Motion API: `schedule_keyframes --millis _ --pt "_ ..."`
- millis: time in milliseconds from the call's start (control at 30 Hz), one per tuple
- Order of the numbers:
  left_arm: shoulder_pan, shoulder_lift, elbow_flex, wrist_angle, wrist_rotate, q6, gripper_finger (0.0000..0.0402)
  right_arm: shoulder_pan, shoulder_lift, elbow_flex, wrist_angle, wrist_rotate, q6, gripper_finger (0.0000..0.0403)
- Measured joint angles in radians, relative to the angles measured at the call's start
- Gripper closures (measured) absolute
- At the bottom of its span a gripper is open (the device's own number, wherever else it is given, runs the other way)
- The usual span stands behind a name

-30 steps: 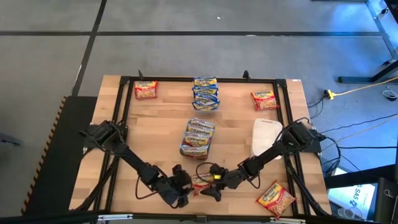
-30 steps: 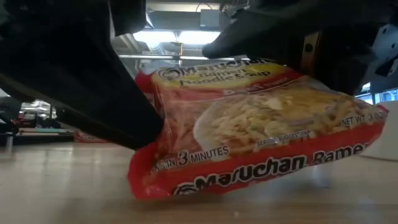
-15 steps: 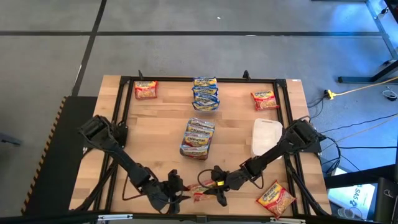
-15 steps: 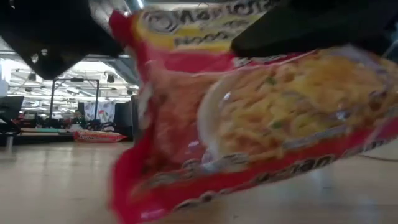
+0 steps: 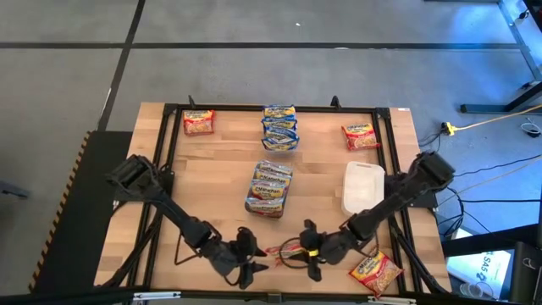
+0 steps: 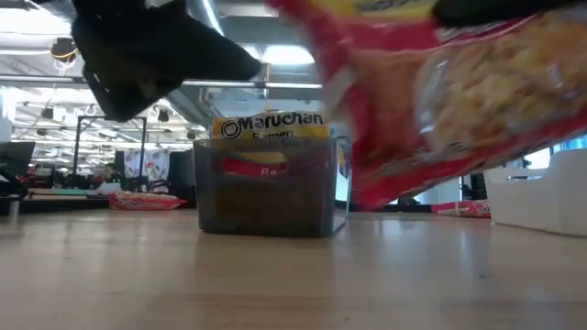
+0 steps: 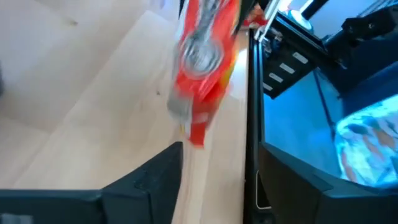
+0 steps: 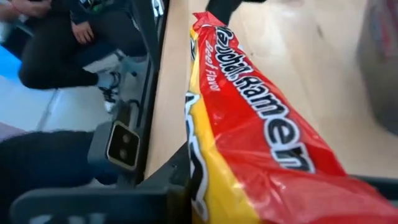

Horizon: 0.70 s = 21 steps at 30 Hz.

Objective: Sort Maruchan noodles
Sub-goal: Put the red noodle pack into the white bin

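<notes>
Two claws of mine are working close together at the front edge of the table [image 5: 212, 169]. My right claw [image 5: 305, 252] is pinching one red noodle packet [image 5: 284, 251] by its end, fingers pressed onto the wrapper. The packet is hanging in the air above the wood, not touching it (seen from table height it is floating high up, tilted). It is sticking out from my right claw toward my left claw [image 5: 246, 264].

My left claw is sitting just beside the packet with its fingers spread apart, and it is not holding anything. Through my left wrist camera the packet [image 7: 202, 68] is showing out in front of those fingers, clear of them.

Other noodle packets are lying around the table. One red packet [image 5: 198, 122] is resting at the back left corner, and another red one [image 5: 360, 135] at the back right. Some blue packets [image 5: 279, 127] are lying in a pile at the back middle. More packets are standing in a dark basket [image 5: 269, 188] in the middle of the table. One white tub [image 5: 362, 186] is sitting to the right of the basket. One last packet [image 5: 375, 269] is lying at the front right corner, near my right arm.
</notes>
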Motion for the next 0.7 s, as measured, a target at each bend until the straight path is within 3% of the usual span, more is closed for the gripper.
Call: schedule_keyframes --millis 133,233,600,700 --pt "0.026 0.000 0.000 0.040 0.032 0.000 0.0185 0.030 -0.076 0.000 -0.115 0.050 -0.012 0.0320" --pt "0.030 0.000 0.000 0.095 0.028 0.110 0.0186 0.043 -0.117 0.000 -0.170 0.080 -0.011 0.0312" --pt "-0.073 -0.006 -0.001 0.260 -0.274 0.413 0.0188 0.078 -0.175 0.000 -0.038 0.200 -0.099 0.0314" --pt "-0.076 -0.006 -0.001 0.297 -0.292 0.439 0.0188 0.077 -0.175 0.000 0.003 0.234 -0.136 0.0315"
